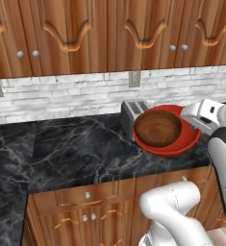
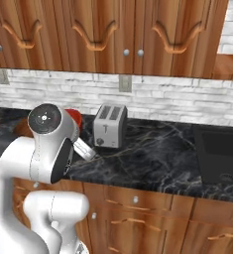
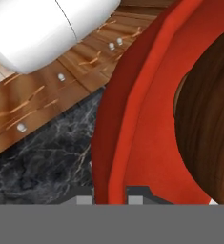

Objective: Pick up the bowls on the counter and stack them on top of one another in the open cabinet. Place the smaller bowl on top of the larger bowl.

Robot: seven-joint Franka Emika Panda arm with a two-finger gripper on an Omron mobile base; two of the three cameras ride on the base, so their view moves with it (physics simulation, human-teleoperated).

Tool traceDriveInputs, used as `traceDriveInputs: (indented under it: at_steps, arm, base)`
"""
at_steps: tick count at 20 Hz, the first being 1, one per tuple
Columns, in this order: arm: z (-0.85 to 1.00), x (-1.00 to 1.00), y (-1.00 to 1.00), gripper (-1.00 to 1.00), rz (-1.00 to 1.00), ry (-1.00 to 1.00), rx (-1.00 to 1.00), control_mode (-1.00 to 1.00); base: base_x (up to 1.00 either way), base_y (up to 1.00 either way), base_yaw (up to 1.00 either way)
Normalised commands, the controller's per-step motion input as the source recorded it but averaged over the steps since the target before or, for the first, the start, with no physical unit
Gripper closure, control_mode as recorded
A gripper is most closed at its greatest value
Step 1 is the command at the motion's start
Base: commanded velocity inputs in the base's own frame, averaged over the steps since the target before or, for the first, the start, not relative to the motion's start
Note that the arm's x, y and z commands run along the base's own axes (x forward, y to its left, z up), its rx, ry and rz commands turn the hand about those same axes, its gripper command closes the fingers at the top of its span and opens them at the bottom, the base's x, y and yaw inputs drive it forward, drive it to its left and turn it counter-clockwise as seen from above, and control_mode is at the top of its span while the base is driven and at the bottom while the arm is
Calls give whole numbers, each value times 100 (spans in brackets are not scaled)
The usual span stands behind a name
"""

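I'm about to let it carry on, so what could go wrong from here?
The tool pinches only the near rim of the red bowl, so the bowl may tilt as it is carried. The wooden bowl sits loose inside it and could slide out. The toaster stands right beside the red bowl and might get knocked.
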Motion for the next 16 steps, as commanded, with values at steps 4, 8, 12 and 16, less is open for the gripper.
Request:
traceDriveInputs:
  at_steps: [4, 8, 12, 16]
  arm:
    - [0, 0, 0, 100, 0, 0, 0, 100]
    - [0, 0, 0, 100, 0, 0, 0, 100]
    - [0, 0, 0, 100, 0, 0, 0, 100]
    - [0, 0, 0, 100, 0, 0, 0, 100]
  base:
    - [-62, -22, -1]
    - [-70, -27, -1]
    - [-38, -33, -3]
    - [-2, -53, -5]
